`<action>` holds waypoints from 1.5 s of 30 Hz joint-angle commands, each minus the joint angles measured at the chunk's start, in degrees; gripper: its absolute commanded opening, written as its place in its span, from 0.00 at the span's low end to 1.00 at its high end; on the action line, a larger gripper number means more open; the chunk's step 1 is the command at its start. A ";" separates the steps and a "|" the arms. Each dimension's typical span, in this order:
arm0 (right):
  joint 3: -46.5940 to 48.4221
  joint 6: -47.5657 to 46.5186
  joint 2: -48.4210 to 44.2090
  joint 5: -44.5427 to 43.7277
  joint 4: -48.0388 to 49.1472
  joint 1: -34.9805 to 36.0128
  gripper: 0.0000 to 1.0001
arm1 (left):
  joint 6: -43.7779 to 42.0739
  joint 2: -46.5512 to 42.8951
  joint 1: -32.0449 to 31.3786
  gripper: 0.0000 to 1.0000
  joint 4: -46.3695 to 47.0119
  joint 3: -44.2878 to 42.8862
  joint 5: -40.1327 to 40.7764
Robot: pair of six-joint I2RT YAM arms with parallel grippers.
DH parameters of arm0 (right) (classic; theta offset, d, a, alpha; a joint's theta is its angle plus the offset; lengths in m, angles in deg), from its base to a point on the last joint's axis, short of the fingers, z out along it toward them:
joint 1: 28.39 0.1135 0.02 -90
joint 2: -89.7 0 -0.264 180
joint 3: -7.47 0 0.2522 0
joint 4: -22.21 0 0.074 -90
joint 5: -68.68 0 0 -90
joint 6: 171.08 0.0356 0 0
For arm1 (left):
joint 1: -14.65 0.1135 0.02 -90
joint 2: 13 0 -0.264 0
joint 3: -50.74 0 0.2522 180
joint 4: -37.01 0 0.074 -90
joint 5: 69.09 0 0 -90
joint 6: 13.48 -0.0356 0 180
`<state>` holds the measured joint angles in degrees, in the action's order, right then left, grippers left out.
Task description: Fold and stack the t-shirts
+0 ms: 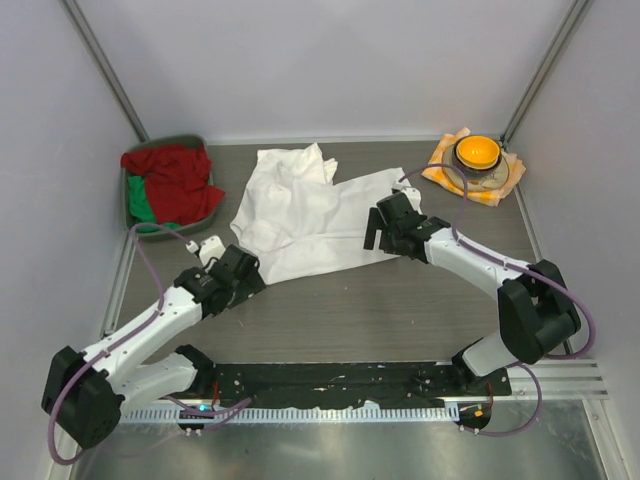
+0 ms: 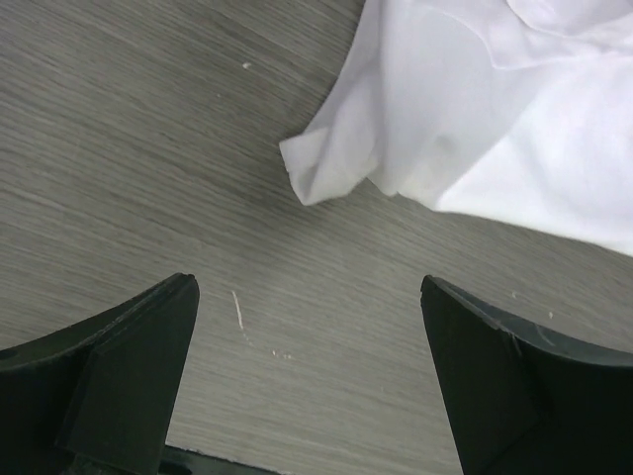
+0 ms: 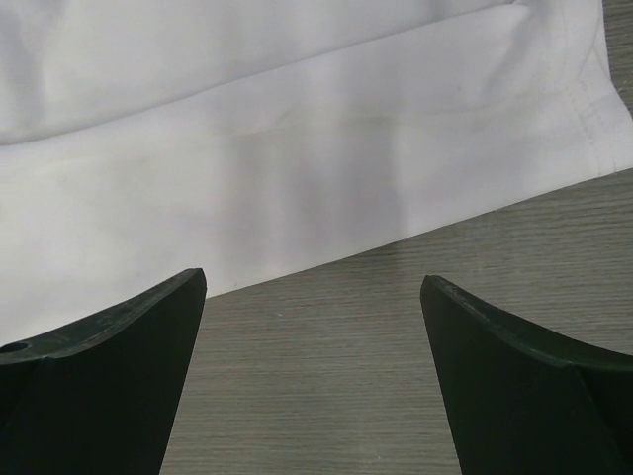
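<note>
White t-shirt fabric (image 1: 300, 212) lies rumpled and spread in the middle of the table; I cannot tell whether it is one shirt or more. My left gripper (image 1: 243, 268) stands open at its lower left edge. In the left wrist view a loose corner of the t-shirt (image 2: 326, 168) lies on the table just ahead of the left gripper (image 2: 307, 280), apart from it. My right gripper (image 1: 381, 226) hovers open at the cloth's right side. In the right wrist view the straight hemmed edge of the t-shirt (image 3: 297, 158) runs just beyond the right gripper (image 3: 312, 277), with only bare table between the fingers.
A green bin (image 1: 131, 205) holding red and green cloth stands at the back left. At the back right an orange bowl (image 1: 477, 152) sits on an orange-and-white checked cloth (image 1: 441, 172). Walls enclose the table on three sides.
</note>
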<state>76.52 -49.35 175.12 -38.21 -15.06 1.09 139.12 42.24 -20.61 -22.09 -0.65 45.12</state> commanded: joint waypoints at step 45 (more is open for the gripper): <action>6.59 -5.80 19.95 1.68 8.57 1.02 0.95 | -2.58 -0.05 11.01 0.66 14.49 9.14 -0.30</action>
<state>82.64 -55.52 193.20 -37.75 -6.93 1.87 136.09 43.12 -10.28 -5.15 7.09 43.44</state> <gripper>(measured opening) 0.951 0.696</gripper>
